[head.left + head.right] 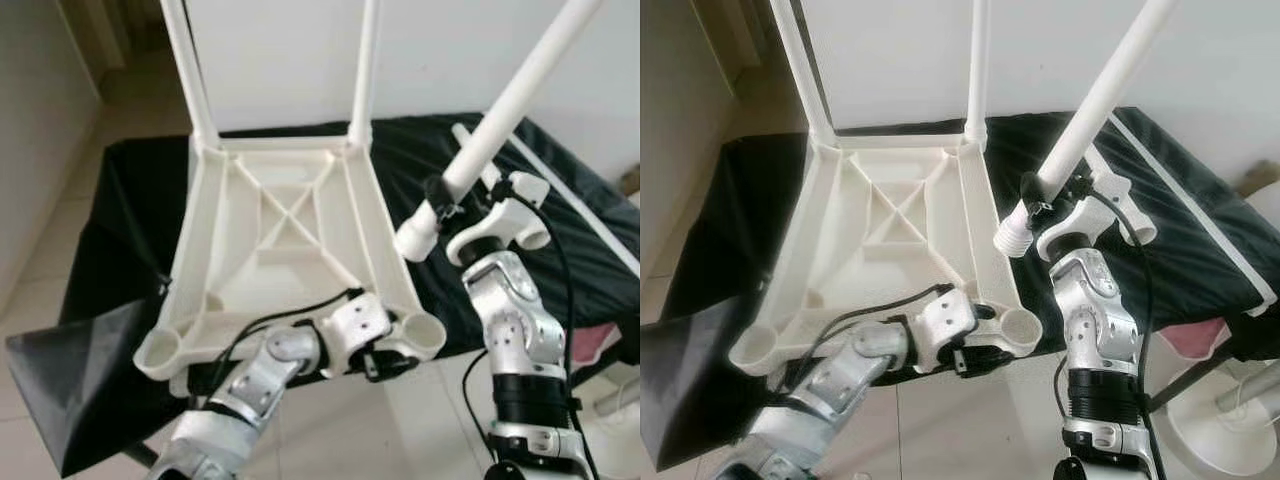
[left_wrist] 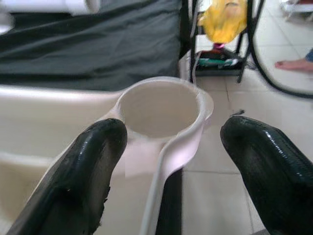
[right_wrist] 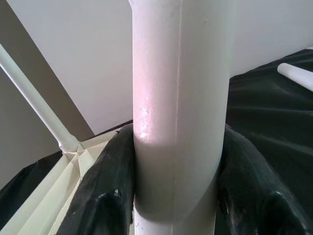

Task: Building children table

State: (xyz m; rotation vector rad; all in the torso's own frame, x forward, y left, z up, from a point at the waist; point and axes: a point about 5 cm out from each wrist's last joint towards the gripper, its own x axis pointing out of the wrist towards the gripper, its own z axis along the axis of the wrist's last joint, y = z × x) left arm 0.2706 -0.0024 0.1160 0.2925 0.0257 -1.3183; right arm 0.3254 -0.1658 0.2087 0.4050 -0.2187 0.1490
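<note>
The white table top [image 1: 270,240] lies upside down on a black-draped table [image 1: 130,200]. Two white legs [image 1: 190,70] [image 1: 365,70] stand upright in its far corners. The near-left socket [image 1: 160,350] and near-right socket [image 2: 159,107] hold nothing. My left gripper [image 2: 173,137] is open at the near-right corner, its fingers either side of that socket. My right gripper [image 1: 445,195] is shut on a third white leg [image 1: 510,100], which is tilted, with its ribbed end [image 1: 415,240] hanging beside the table top's right edge.
A spare white leg [image 1: 570,200] lies on the black cloth at the right. Beyond the table's edge are a rack with a yellow bag [image 2: 225,17], a person's bare foot [image 2: 291,63] and a white round stand base [image 1: 1230,420] on the tiled floor.
</note>
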